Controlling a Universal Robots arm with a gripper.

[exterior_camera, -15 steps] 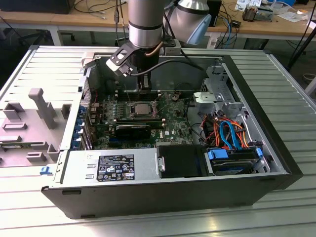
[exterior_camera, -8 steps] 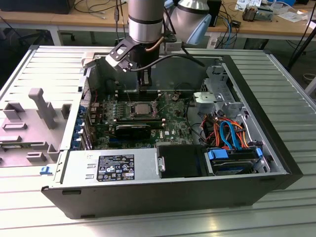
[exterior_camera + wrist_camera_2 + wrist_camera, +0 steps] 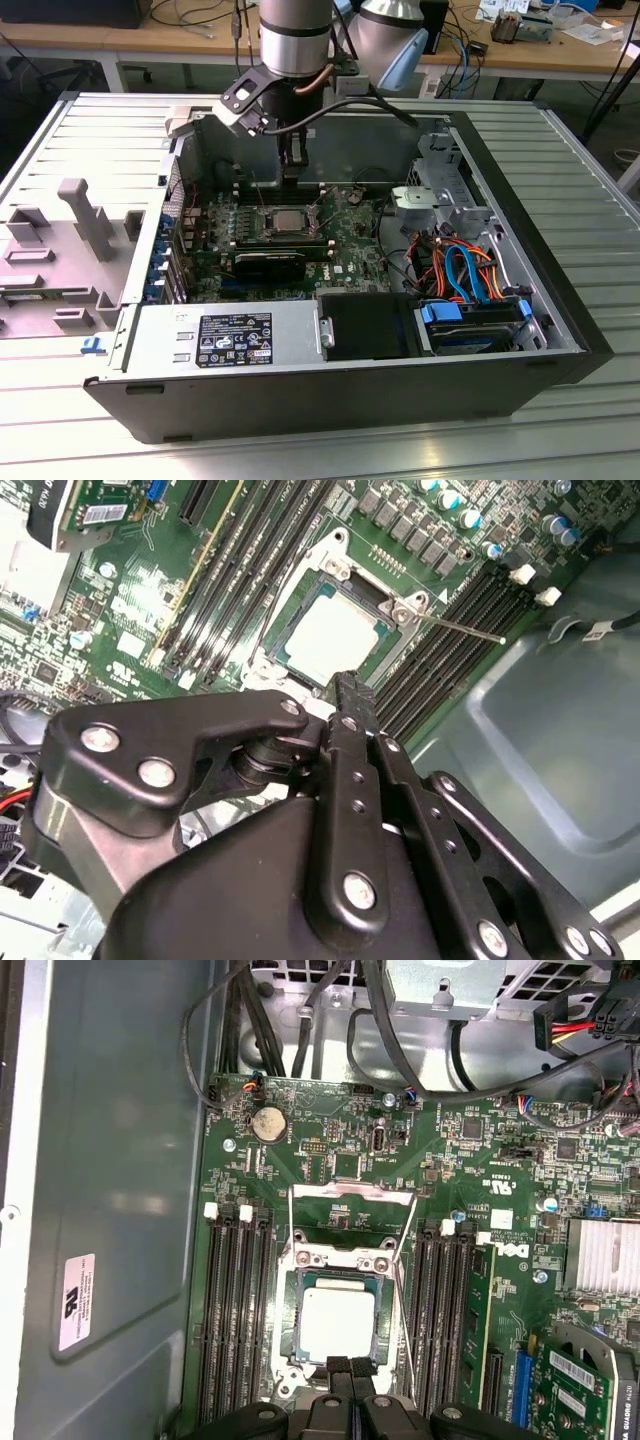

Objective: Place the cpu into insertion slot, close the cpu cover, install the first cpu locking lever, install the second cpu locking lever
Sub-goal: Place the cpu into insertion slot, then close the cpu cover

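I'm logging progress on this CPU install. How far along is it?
Done: the cpu is seated, but the cover still stands open. In hand: nothing; the gripper, shut, sits just beside the cover. Left: closing the cover, then the locking, since one lever juts out free.

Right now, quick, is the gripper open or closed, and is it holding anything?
Gripper: closed, fingertips together, holding nothing, right by the cpu.
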